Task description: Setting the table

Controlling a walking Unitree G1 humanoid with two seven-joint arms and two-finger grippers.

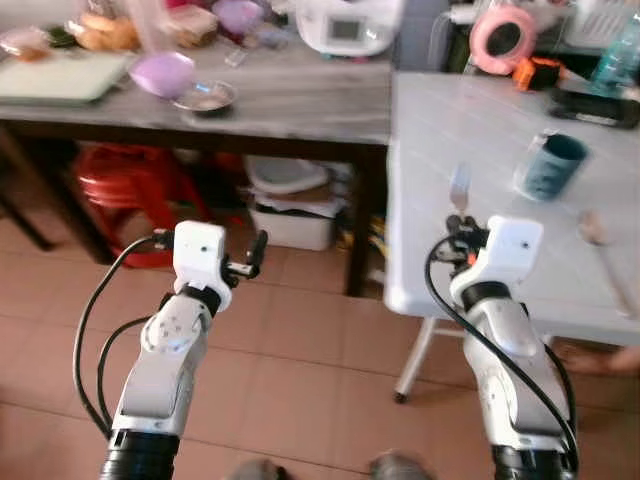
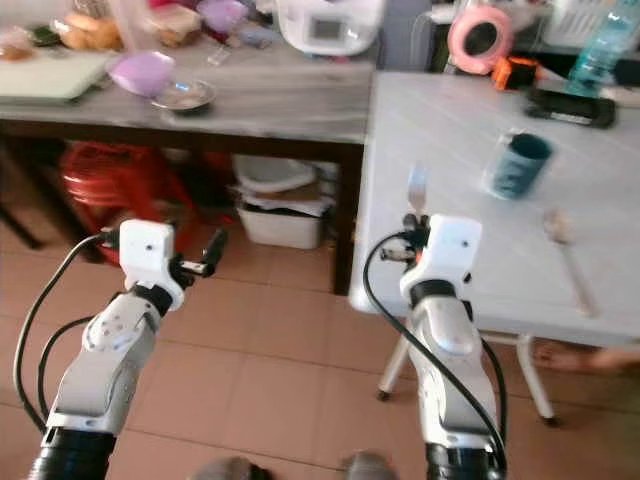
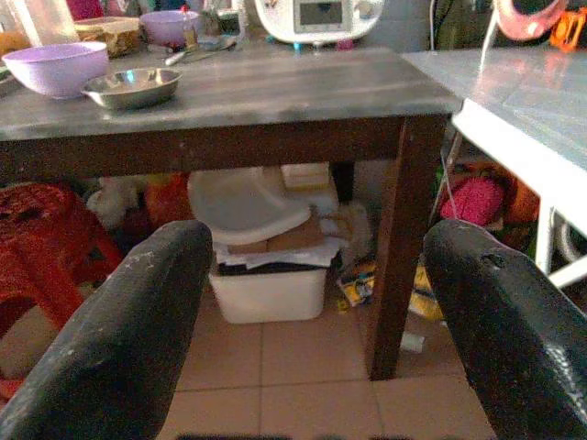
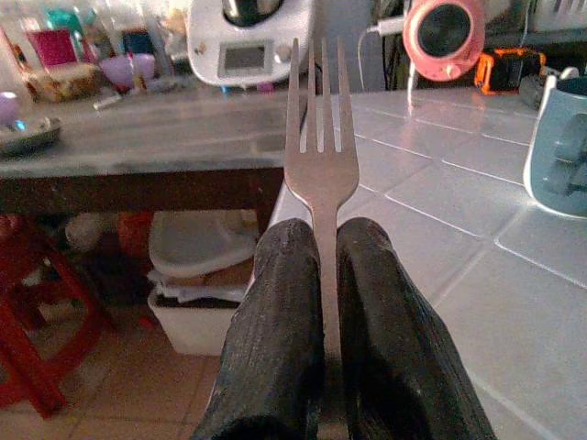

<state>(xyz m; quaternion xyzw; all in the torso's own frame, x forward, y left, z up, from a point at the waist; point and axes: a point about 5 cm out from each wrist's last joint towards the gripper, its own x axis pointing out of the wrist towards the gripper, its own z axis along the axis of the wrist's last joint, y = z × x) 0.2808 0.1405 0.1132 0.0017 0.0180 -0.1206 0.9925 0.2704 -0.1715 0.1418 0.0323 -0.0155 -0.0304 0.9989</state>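
My right gripper (image 4: 318,261) is shut on a metal fork (image 4: 318,147), tines pointing forward, held over the near left edge of the white tiled table (image 1: 460,120). The same fork (image 1: 459,188) sticks up from that gripper in the left eye view. On the table stand a teal mug (image 1: 549,166) and, further right, a spoon (image 1: 600,250) lying flat. My left gripper (image 1: 252,258) is open and holds nothing, hovering over the floor in front of the dark wooden table (image 1: 270,100). Its two fingers (image 3: 138,312) stand wide apart.
The wooden table carries a purple bowl (image 1: 163,72), a metal dish (image 1: 205,97), a white appliance (image 1: 345,27) and food. Beneath it are a red stool (image 1: 130,185) and a white bin (image 1: 290,210). A pink round object (image 1: 503,36) and a black item (image 1: 598,108) sit at the white table's back.
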